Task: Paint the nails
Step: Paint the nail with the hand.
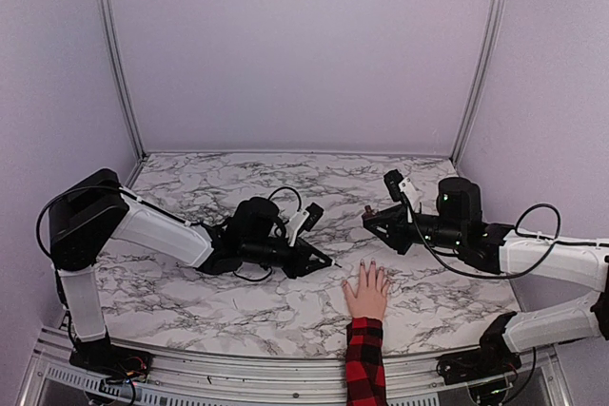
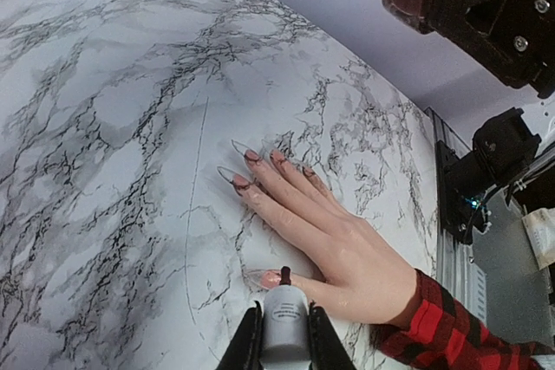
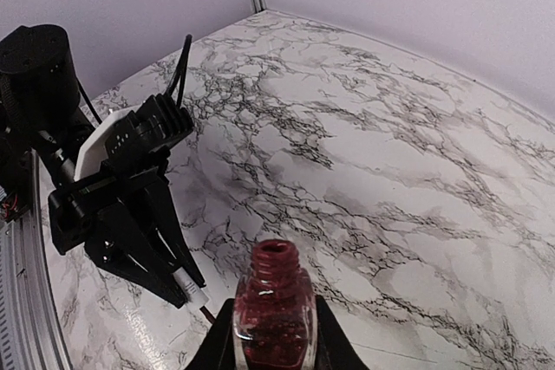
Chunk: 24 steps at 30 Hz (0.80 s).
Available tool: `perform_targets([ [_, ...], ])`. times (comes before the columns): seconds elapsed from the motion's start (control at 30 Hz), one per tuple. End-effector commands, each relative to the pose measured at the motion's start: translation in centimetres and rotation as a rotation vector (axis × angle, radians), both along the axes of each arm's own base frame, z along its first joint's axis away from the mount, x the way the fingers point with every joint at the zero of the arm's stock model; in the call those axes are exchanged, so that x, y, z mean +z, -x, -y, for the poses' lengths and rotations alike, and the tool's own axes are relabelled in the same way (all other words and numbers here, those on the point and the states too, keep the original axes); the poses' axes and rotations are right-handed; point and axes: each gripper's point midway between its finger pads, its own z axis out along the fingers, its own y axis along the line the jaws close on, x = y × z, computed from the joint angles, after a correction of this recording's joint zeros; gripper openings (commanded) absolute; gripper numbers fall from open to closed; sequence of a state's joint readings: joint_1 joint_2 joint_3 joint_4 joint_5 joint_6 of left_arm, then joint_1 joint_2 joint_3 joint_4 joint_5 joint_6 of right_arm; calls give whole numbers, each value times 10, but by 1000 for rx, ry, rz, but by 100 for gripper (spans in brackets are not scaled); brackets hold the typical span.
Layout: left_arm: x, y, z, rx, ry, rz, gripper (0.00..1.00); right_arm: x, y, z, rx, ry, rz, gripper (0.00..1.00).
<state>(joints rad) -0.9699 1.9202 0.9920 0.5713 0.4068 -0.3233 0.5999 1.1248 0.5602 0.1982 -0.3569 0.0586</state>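
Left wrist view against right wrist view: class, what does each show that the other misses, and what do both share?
Only the left wrist view: the hand, its nails and plaid sleeve. Only the right wrist view: the open mouth of the red bottle in the right gripper. Both: the marble table and the white brush handle shut in the left gripper.

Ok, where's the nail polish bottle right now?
The open polish bottle is clamped in the right gripper's jaws, right of centre on the top view, just beyond the hand's fingertips.
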Motion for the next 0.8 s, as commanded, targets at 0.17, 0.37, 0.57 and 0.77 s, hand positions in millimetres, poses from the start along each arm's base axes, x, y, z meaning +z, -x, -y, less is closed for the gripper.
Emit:
perform_targets([
  [0.17, 2, 5, -6, 162, 91, -218, 0, 24, -5, -1, -5, -34, 61, 0],
  [0.37, -9, 11, -8, 190, 79, -269, 0, 24, -5, -2, 2, -36, 61, 0],
  [0.57, -11, 14, 1, 177, 77, -265, 0, 25, -3, -2, 5, -41, 65, 0],
  [0.77, -15, 14, 6, 182, 73, -274, 0, 27, -2, 0, 4, -44, 71, 0],
])
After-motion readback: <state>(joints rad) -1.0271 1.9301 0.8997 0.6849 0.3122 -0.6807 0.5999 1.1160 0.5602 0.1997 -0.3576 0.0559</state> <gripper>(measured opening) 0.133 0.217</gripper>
